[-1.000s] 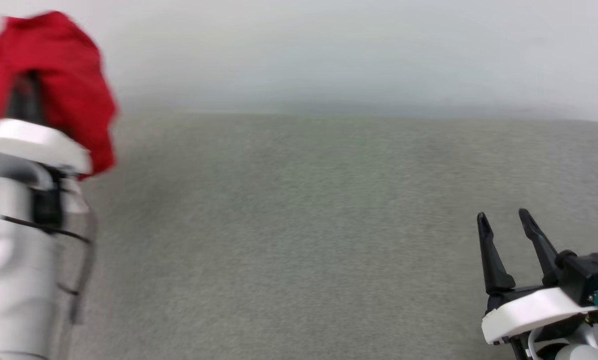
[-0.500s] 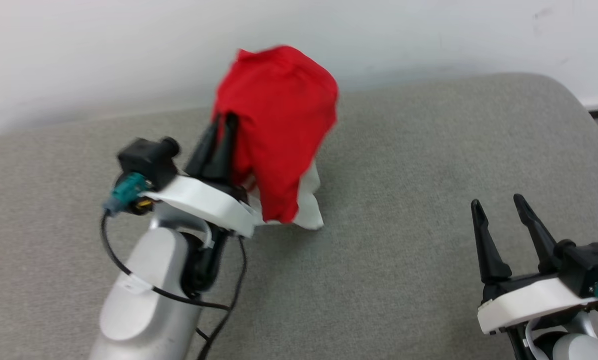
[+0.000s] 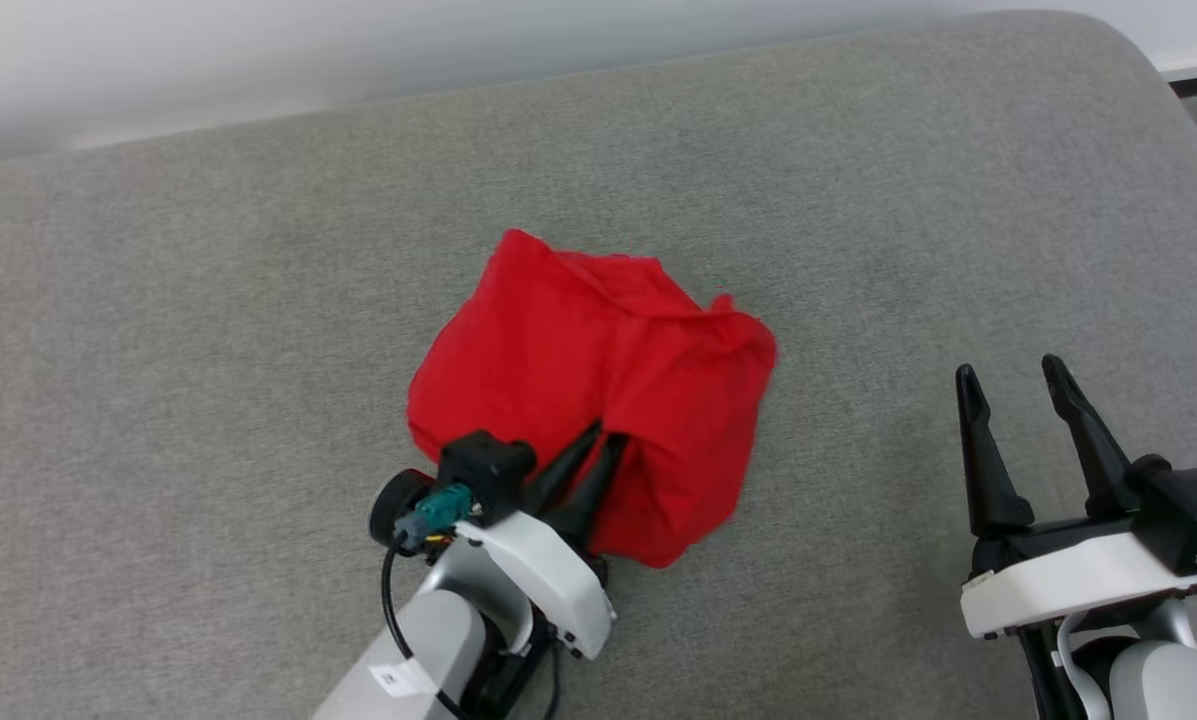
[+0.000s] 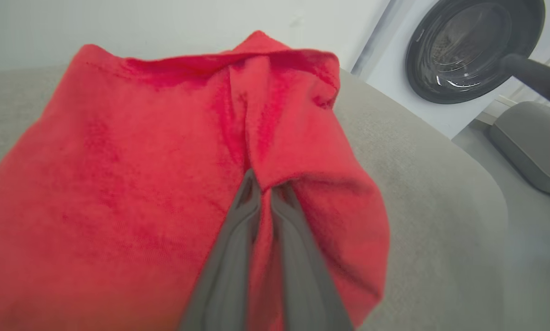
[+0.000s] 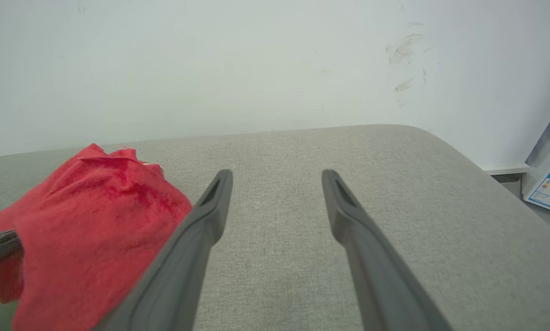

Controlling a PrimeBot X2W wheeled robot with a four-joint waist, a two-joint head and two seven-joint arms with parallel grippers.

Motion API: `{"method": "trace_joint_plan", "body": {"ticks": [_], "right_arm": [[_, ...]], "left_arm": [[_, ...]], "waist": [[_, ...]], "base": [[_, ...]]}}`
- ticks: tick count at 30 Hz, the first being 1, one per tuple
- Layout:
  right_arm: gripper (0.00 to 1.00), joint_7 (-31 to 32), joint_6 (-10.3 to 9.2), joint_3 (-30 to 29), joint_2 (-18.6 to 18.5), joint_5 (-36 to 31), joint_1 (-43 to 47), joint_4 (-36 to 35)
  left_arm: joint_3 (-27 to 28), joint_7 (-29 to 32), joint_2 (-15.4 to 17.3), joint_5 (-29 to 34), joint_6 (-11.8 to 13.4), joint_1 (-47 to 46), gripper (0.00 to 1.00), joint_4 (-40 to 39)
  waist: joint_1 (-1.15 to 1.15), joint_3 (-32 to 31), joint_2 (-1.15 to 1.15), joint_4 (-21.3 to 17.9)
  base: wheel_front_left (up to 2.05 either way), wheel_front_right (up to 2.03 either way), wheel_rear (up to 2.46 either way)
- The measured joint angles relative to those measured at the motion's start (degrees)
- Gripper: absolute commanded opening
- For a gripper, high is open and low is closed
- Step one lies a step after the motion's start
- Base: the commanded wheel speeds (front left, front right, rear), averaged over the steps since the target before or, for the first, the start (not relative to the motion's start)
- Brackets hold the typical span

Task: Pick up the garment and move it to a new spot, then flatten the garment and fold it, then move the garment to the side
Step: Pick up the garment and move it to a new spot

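The garment is a bunched red heap over the middle of the grey cushioned surface; its sleeves, lettering and number are hidden in the folds. My left gripper is shut on a fold at the near edge of the heap. In the left wrist view the two fingers pinch the red cloth at the gripper tips. My right gripper stands open at the lower right, apart from the cloth, with nothing between its fingers. The right wrist view shows the garment to the left of the open gripper.
A white wall runs behind the surface, whose rounded right corner drops to the floor. The left wrist view shows a washing machine door and a grey cushion beyond that edge.
The head camera has swung and tipped down. The left gripper has brought the garment down from hanging high near the wall to the middle of the surface. The right gripper stays open.
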Motion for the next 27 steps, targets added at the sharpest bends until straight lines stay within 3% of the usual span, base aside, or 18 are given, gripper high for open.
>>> {"method": "trace_joint_plan", "body": {"ticks": [1,2,3,10,20,27], "right_arm": [[1.0,0.0,0.0,-0.1,0.0,0.0,-0.3,0.1],[1.0,-0.1,0.0,-0.1,0.0,-0.1,-0.5,0.3],[1.0,-0.3,0.0,-0.1,0.0,-0.1,-0.5,0.4],[1.0,0.4,0.01,-0.3,0.0,-0.7,0.3,1.6],[1.0,2.3,0.01,-1.4,0.0,-1.1,4.3,1.4],[1.0,3.1,0.0,-1.9,0.0,-1.1,6.6,0.9]], "left_arm": [[-0.7,-0.4,-0.2,-0.4,-0.4,0.2,0.5,-0.1],[-1.2,-1.1,-0.3,-0.6,-0.5,0.3,0.95,-0.3],[-1.4,-1.6,-0.3,-0.7,-0.5,0.3,1.0,-0.4],[-1.1,-4.6,-0.3,0.1,0.3,0.0,1.0,-2.9],[7.0,-6.5,2.5,2.6,8.8,4.8,1.0,-8.0],[14.6,-6.7,6.3,2.5,12.5,13.1,1.0,-11.0]], "waist": [[0.0,-0.1,0.0,0.4],[0.0,-0.3,0.0,0.7],[0.0,-0.6,0.0,1.1],[0.0,-4.9,0.0,3.6],[0.0,-11.0,0.0,8.1],[-0.01,-13.7,0.0,9.4]], "base": [[0.0,0.0,0.0],[0.0,0.0,0.0],[0.0,0.0,0.0],[0.0,0.0,0.0],[0.0,0.0,0.0],[0.0,0.0,0.0]]}}
